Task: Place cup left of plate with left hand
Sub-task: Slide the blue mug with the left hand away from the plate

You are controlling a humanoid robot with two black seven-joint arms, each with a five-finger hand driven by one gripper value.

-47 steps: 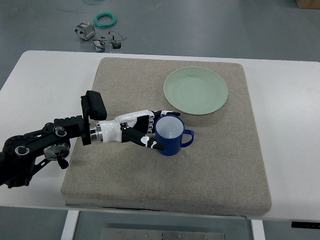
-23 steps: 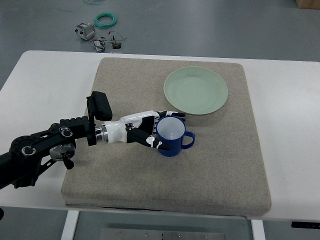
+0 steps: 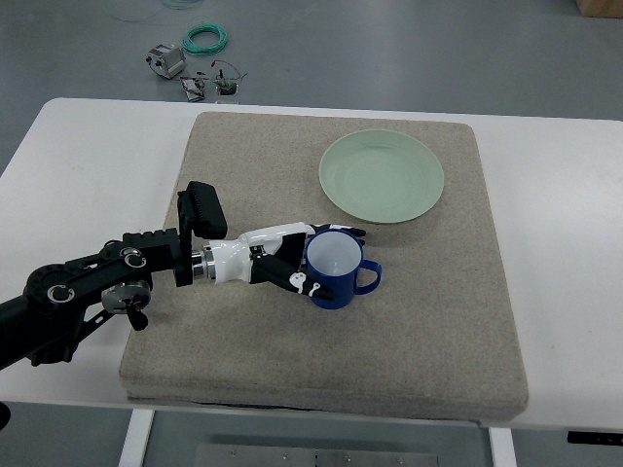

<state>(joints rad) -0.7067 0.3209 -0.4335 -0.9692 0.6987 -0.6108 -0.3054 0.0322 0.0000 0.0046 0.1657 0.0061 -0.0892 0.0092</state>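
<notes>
Cup: a blue cup (image 3: 334,270) with a pale inside is seen upright on the grey mat (image 3: 419,321), below and slightly left of the plate, its handle turned to the picture's right.
Cup, hidden parts: the left side of its wall is covered by the fingers; its base is hard to make out from this steep angle, so contact with the mat cannot be confirmed.
Left hand: the left hand (image 3: 284,259), white with black joints, is wrapped round the cup from the left; a finger is stretched behind the far side and a thumb is pressed low on the near wall.
Left arm: a black arm (image 3: 92,292) is brought in from the left edge, where its lower part is cut off by the frame.
Right arm: none is shown.
Plate: a pale green plate (image 3: 382,177) is laid on the upper right part of the mat, apart from the cup.
Table: a white table (image 3: 565,243) is seen under the mat, all its corners but the far left one cut by the frame.
Floor clutter: a green cable coil (image 3: 204,39) and small parts (image 3: 167,60) lie beyond the table; what the parts are cannot be told.
</notes>
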